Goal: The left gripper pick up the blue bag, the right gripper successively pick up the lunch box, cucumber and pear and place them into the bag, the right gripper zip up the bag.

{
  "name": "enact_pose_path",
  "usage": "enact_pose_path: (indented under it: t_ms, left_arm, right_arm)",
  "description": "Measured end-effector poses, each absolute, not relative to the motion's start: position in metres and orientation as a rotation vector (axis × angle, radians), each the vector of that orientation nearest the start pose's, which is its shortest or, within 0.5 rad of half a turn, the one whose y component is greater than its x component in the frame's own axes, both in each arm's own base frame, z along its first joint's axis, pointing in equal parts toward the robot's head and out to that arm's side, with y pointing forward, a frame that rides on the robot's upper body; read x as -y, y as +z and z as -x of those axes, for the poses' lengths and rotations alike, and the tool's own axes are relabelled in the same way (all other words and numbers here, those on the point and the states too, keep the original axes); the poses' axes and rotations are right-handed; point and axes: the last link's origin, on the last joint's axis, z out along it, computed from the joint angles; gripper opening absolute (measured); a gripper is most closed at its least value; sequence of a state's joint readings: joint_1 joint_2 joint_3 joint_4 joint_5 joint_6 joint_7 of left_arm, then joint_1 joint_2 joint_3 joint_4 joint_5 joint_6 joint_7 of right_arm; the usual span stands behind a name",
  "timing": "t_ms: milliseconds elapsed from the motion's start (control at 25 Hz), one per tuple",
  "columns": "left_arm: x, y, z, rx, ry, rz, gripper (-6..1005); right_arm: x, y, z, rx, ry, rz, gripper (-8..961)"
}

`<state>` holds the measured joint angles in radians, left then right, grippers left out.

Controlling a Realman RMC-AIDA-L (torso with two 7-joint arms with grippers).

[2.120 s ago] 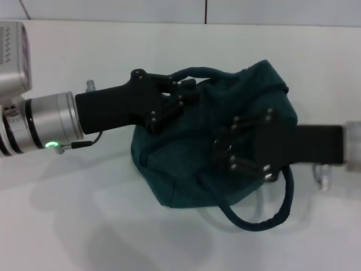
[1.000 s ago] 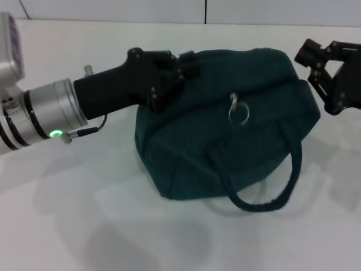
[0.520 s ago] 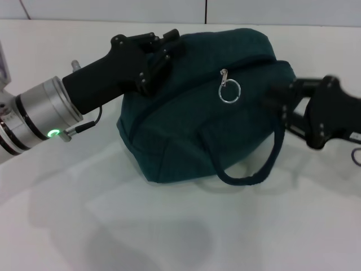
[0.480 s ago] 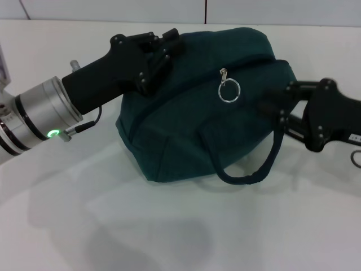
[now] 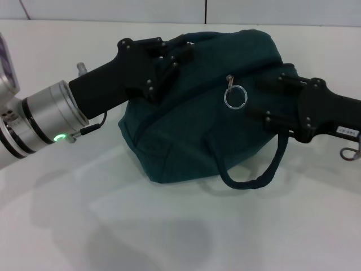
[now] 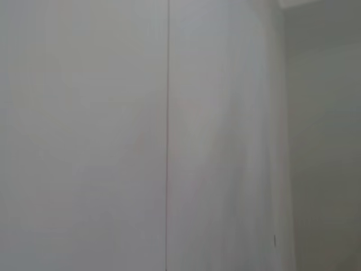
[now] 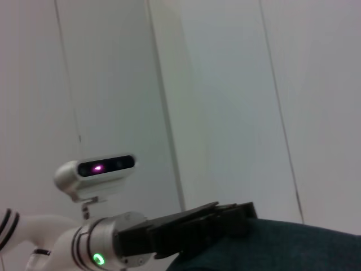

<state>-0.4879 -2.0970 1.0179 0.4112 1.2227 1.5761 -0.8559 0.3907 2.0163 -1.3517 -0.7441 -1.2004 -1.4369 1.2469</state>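
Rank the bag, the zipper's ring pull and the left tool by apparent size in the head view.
1. bag
2. left tool, though it may sit nearer the camera
3. ring pull, clearly smallest

1. A plain white table [image 5: 169, 237] fills most of the head view, its matte surface carrying soft grey shadows.
2. Beyond its far edge stands a pale wall [image 5: 113, 10], crossed by one dark vertical seam [image 5: 206, 11] and a thinner slanted line near the left corner.
3. The wrist views show light grey wall panels [image 6: 84, 135] divided by thin vertical joints [image 6: 168, 135].
4. Lighting is even and diffuse, without any hard glare.
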Motion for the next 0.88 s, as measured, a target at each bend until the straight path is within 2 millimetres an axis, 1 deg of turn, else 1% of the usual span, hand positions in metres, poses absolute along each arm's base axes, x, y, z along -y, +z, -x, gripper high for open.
enact_pose_path:
  t_ms: [120,320,560,680,880]
  left_arm:
    - [-0.32,-0.015,0.22,0.172,-1.257,2.355,126]
    - [-0.319,-0.014,0.219,0.148,-1.264,2.355,128]
    - [-0.32,-0.014,0.219,0.134,-1.259,2.353,130]
    - [-0.32,-0.013,0.219,0.12,-1.255,2.35,131]
    - [-0.321,-0.012,0.219,0.117,-1.252,2.345,133]
  right_arm:
    - [-0.325,-0.012,-0.204,-0.388,1.114,2.66,662]
    - [-0.334,-0.019,-0.197,-0.433,1.116,2.689,693]
    - [-0.337,-0.02,-0.193,-0.413,1.101,2.71,612]
    - [-0.337,-0.019,-0.193,-0.403,1.091,2.716,555]
    - [-0.338,-0.018,-0.195,-0.439,1.043,2.752,461]
